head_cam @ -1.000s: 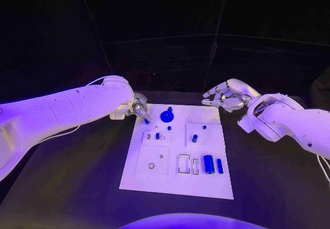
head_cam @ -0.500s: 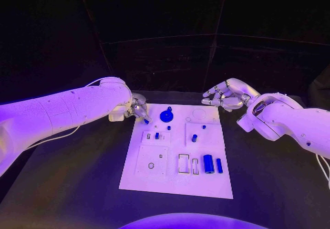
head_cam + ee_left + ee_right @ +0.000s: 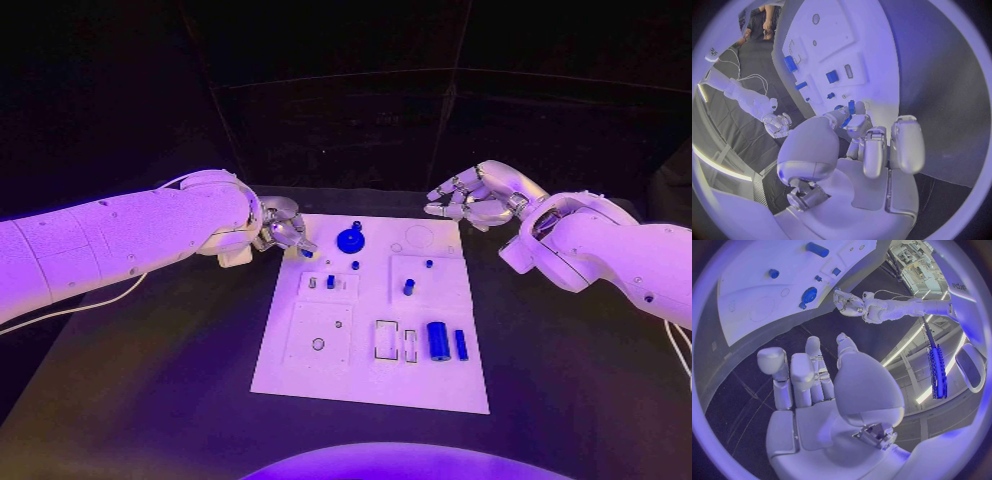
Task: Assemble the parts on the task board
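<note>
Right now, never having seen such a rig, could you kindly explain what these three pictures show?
This is a two-armed robot with silver many-fingered hands at a black table. One picture looks down from its head; the two round ones come from cameras at its wrists. On the table lies a white task board with blue parts, among them a round disc and a thick cylinder. The left hand seems to pinch a small blue part; the right hand hovers empty, fingers apart.
</note>
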